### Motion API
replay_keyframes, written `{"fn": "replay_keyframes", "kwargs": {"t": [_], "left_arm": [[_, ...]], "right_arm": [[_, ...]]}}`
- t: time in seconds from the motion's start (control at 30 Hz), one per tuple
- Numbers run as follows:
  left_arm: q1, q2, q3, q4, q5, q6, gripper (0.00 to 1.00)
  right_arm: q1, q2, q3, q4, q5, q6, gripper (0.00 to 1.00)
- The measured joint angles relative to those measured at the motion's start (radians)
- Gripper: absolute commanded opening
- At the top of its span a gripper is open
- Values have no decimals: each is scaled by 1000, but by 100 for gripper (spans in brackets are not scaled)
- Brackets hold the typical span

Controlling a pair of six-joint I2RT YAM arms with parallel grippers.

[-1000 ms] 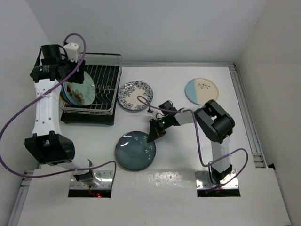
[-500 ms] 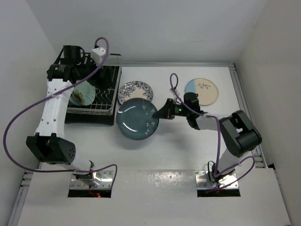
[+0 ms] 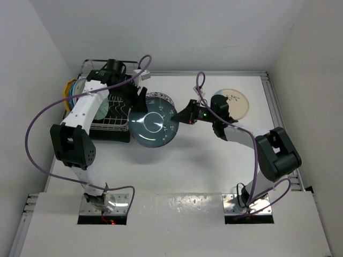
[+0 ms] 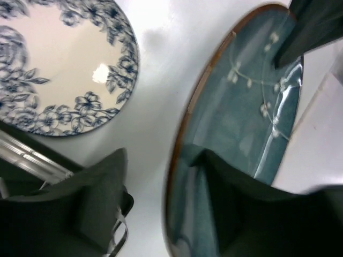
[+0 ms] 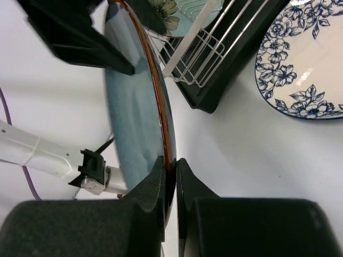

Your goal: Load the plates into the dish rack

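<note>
The dark teal plate (image 3: 154,125) hangs tilted above the table, just right of the dish rack (image 3: 113,114). My right gripper (image 3: 182,118) is shut on its right rim; in the right wrist view the brown rim (image 5: 169,160) is pinched between the two pads. My left gripper (image 3: 138,104) is at the plate's upper left edge. It is open, with the rim (image 4: 177,171) running between its spread fingers (image 4: 99,195). A yellow plate (image 3: 68,91) and a mint green one (image 5: 177,10) stand in the rack.
A blue-floral plate (image 3: 162,99) lies flat on the table, partly under the teal plate; it shows too in the left wrist view (image 4: 59,69). The blue-and-cream plate (image 3: 236,104) lies at the back right. White walls close in both sides.
My right gripper has lifted the teal plate off the table and carried it straight back. My left arm has swung from the rack over to the plate's rim.
</note>
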Motion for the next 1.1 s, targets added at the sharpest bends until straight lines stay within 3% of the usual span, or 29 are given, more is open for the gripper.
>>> {"fn": "replay_keyframes", "kwargs": {"t": [0.07, 0.1, 0.13, 0.2, 0.27, 0.3, 0.33, 0.4, 0.43, 0.57, 0.8, 1.1], "left_arm": [[1, 31, 0, -27, 15, 2, 41], [1, 43, 1, -41, 24, 8, 21], [1, 51, 2, -57, 36, 10, 13], [1, 58, 11, -106, 88, 4, 0], [8, 58, 29, -143, 115, 0, 0], [10, 58, 45, -157, 119, 0, 0], [14, 59, 59, -169, 117, 4, 0], [19, 59, 86, -185, 93, 23, 0], [29, 63, 110, -192, 64, 25, 0], [108, 64, 200, -193, -42, -1, 0], [285, -41, 246, -31, -328, -152, 0], [287, -147, 219, 100, -700, -192, 0]], "right_arm": [[-3, 0, 2, -8, 2, -8, 0], [-5, 0, 2, -19, 5, -15, 0], [-6, 0, 2, -30, 9, -19, 0], [-14, 0, 0, -58, 21, -60, 0], [-22, -1, 0, -54, 17, -83, 4], [-22, -1, 0, -47, 15, -84, 15], [-20, -2, 1, -42, 18, -82, 35], [-18, -10, 8, -41, 35, -60, 54], [-18, -15, 15, -47, 44, -59, 77], [-17, -51, 64, -142, 112, -87, 100], [-6, -121, 53, -271, 254, -150, 100], [2, -127, 7, -325, 294, -160, 100]]}}
